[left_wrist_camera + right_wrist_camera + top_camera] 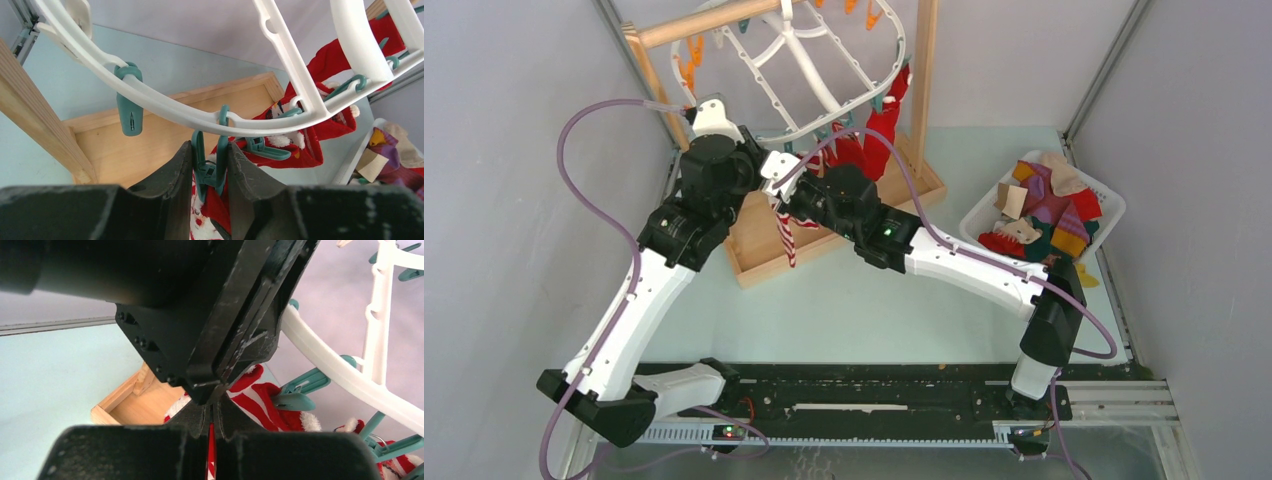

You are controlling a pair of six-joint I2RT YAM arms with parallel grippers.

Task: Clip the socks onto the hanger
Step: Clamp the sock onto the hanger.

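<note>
The white hanger [819, 60] hangs from a wooden stand, with red socks [879, 125] clipped along its near rim. My left gripper [210, 160] is shut on the handles of a teal clothespin [218, 172] dangling from the hanger rim [165, 102]. A red-and-white sock [207, 220] reaches up into the pin's lower end from below. My right gripper [212, 415] is shut on that striped sock [211, 455], right under the left gripper's black body [200, 315]. From above, the striped sock [784, 240] trails down below both grippers.
The wooden stand's tray base [824, 240] lies under the hanger, its posts [921, 70] at either side. A white basket [976, 208] at the right holds several loose socks [1049, 205]. Another teal pin [129, 107] hangs free to the left.
</note>
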